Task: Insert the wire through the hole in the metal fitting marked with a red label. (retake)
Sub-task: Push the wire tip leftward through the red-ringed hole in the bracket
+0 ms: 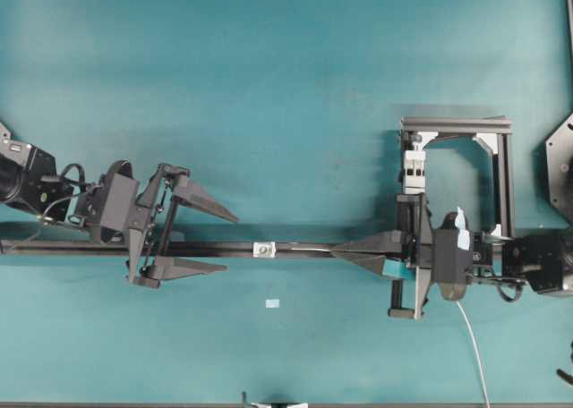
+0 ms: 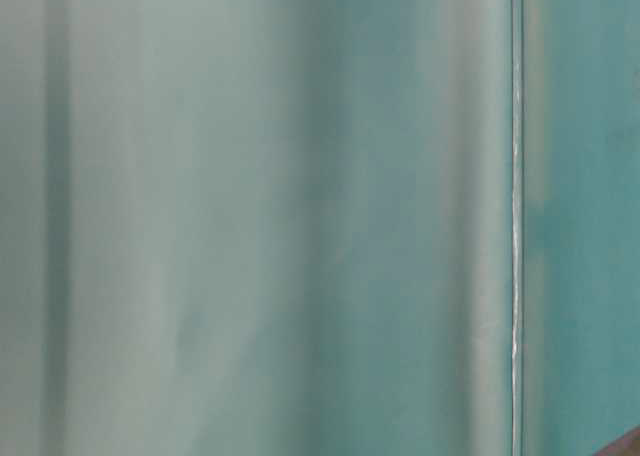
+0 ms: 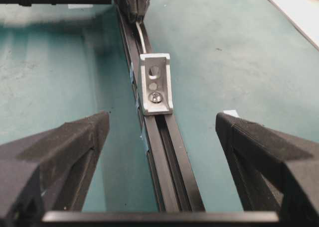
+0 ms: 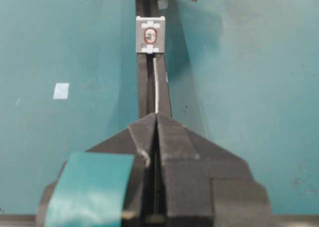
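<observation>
the wire [image 4: 157, 85] sticks straight out of my right gripper [image 4: 156, 118], whose jaws are pinched fully together on it. it runs along the black rail [image 4: 148, 95], parallel to the rail's length, and its bare tip stops just short of the metal fitting [image 4: 150, 35]. in the right wrist view the tip sits just below the fitting's face and slightly to the right of the hole [image 4: 149, 36], which carries the red ring. so the fitting lies dead ahead of the right jaws, along the wire's own axis, and the right arm is clearly the one holding the wire for the push.

my left gripper [image 1: 213, 241] waits on the far side of the fitting with its jaws spread wide, one finger on each side of the rail, holding nothing. from the left wrist view i see the wire curving in behind the fitting [image 3: 155, 83], not yet poking through. i judge the tip needs a small lift and a nudge left before i feed it forward, since such a thin wire could bend against the face.
</observation>
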